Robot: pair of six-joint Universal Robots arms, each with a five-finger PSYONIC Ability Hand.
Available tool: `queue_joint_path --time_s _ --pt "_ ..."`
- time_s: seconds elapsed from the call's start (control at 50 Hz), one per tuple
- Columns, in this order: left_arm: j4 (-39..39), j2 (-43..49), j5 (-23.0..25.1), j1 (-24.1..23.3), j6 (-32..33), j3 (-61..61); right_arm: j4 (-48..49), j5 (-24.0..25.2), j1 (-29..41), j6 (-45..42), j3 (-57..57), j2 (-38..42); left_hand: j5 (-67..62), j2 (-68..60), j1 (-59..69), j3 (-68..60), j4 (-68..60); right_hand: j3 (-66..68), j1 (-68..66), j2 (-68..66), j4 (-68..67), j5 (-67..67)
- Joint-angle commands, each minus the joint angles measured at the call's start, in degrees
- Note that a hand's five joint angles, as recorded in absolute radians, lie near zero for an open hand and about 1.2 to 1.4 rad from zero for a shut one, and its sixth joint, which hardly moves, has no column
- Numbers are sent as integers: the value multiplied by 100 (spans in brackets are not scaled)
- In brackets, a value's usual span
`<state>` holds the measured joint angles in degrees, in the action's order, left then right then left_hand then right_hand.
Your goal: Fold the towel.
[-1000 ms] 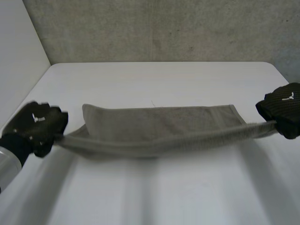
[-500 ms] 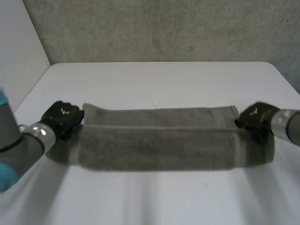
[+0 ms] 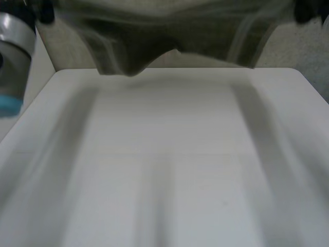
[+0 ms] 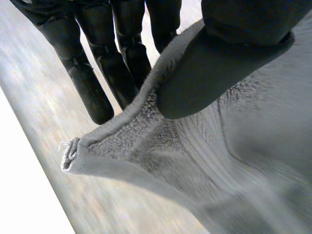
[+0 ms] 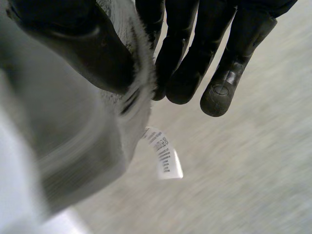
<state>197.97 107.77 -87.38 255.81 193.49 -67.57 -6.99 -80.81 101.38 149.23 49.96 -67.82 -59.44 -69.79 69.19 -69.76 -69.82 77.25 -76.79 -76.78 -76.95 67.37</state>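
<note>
**Fingers [image 4: 105,73] and thumbs clamp the towel [image 4: 209,161] at both ends**

1. On the left hand [image 4: 234,44], the fingers are straight and lie along the back of the towel's edge. The thumb presses the cloth against them from the front, so the hand is pinching the towel.
2. A hemmed, slightly frayed corner [image 4: 70,153] of the towel pokes out just past the left fingertips. From under the thumb, the cloth runs away from the hand in taut creases.
3. On the right hand [image 5: 73,44], the thumb lies on one face of the towel. The fingers [image 5: 219,58] are on the other side of the towel's edge. The edge is nipped between the thumb and the finger nearest to it, and the remaining fingertips stand clear of the cloth.
4. A white printed label [image 5: 163,153] hangs from the towel's edge just past the right fingertips.
5. In the head view, the towel is strung between the two hands and sags in the middle. Its lower edge hangs free over the far end of the white table [image 3: 164,170].
6. The left arm [image 3: 13,56], with its grey joint and light-blue cap, reaches up beside the towel's left end.
7. A grey wall [image 3: 298,46] stands beyond the towel and the table.
</note>
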Motion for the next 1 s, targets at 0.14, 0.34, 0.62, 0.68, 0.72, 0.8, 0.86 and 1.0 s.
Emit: queue_joint_path --time_s 0.14,0.34,0.62,0.68,0.72,0.8,0.86,1.0 --pt "688 69 897 373 250 -3276 -153 478 -40 -1027 2660 67 -1056 -1021 1081 -1024 -1018 275 -321 -322 -305 263" --pt "1068 157 1127 531 1297 -4624 410 505 -57 -1316 4205 -28 -1056 -1021 1081 -1024 -1018 275 -321 -322 -305 263" --pt "-1569 -3078 1803 971 2132 -5758 -2910 785 -979 -3512 4321 -1734 -1056 -1021 1081 -1024 -1018 275 -321 -322 -305 263" --pt "-1823 -3262 1996 980 2149 -5767 -3027 953 -1085 -3655 4268 -1761 -1056 -1021 1081 -1024 -1018 275 -321 -322 -305 263" --pt "-1806 -3201 2023 988 2158 -5723 -2888 1181 -1199 -3603 4076 -1735 -1056 -1021 1081 -1024 -1018 275 -321 -322 -305 263" --pt "-1386 -2571 2023 1164 2123 -5443 -2535 1296 -1217 -3181 3837 -1454 -1056 -1021 1081 -1024 -1018 275 -321 -322 -305 263" --pt "-921 -1781 1980 1103 2097 -5048 -2069 1199 -1138 -2732 3477 -909 -1056 -1021 1081 -1024 -1018 275 -321 -322 -305 263" --pt "-479 -195 1663 690 1877 -3763 -1420 586 -410 -1917 2363 240 -1056 -1021 1081 -1024 -1018 275 -321 -322 -305 263"
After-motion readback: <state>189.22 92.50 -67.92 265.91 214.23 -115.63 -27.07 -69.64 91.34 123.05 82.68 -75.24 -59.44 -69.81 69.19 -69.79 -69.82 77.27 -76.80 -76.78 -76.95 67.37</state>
